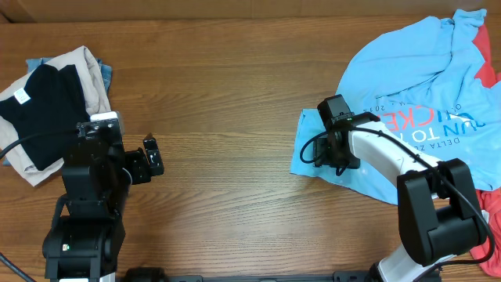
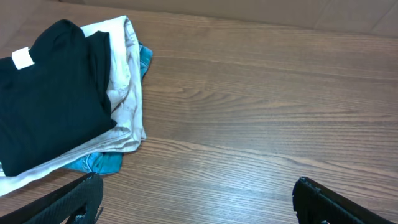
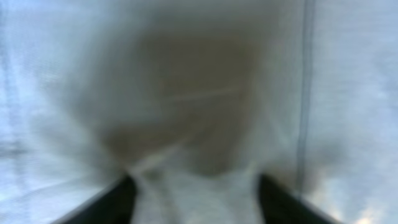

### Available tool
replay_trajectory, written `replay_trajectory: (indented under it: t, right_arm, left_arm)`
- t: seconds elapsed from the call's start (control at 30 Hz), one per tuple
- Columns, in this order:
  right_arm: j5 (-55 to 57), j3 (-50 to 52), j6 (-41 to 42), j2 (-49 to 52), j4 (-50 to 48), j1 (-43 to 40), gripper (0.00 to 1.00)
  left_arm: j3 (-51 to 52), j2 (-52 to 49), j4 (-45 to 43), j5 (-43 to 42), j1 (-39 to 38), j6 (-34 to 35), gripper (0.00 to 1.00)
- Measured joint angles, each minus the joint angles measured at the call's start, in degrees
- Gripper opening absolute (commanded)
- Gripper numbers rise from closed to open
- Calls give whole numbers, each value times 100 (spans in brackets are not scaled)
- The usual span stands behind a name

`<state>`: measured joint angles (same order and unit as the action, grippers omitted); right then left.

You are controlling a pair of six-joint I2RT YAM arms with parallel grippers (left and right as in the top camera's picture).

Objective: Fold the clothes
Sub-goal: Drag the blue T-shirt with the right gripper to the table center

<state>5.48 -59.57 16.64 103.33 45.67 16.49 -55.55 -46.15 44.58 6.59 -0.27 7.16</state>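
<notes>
My right claw is sunk in the light blue T-shirt, heaped along the table's right edge. Cloth fills the gap, and I cannot tell if I'm closing on it. My left claw hangs spread wide.

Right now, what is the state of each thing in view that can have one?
T-shirt: unfolded, crumpled, lettering facing up.
Left end effector: open, empty.
Right end effector: at the T-shirt's edge, cloth between its fingers; partly open; I cannot tell if it is closing.
Stack of garments: folded, black one on top.
</notes>
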Motion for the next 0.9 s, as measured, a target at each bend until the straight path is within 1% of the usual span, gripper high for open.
replay_trajectory:
  t: [0.1,0.13,0.2,0.33,0.43,0.53,0.67,0.8,0.9]
  right_arm:
    - [-66,15,35,0,-9,4,11]
    - [-68,17,13,0,-24,2,8]
    - [-63,20,22,0,-28,0,4]
    - [-52,-24,-7,-9,92,0,4]
    - [-50,-385,-13,11,776,-2,4]
    - [-44,-1287,-17,7,1300,-4,4]
    - [-85,-3032,-85,-24,1851,20,4]
    - [-284,-4360,-179,-184,1799,304,4]
    - [-452,-4640,-227,-315,1504,708,4]
  left_arm:
    - [0,0,0,0,0,0,100]
    - [0,0,2,0,0,0,100]
    - [0,0,0,-11,0,0,100]
    - [0,0,0,-15,0,0,100]
    - [0,0,4,-15,0,0,100]
    - [-2,-2,-20,-20,0,0,100]
    - [-2,-4,-52,-33,0,-2,100]
    - [-2,-4,-87,-35,0,0,100]
    - [-2,-4,-90,-35,0,0,100]
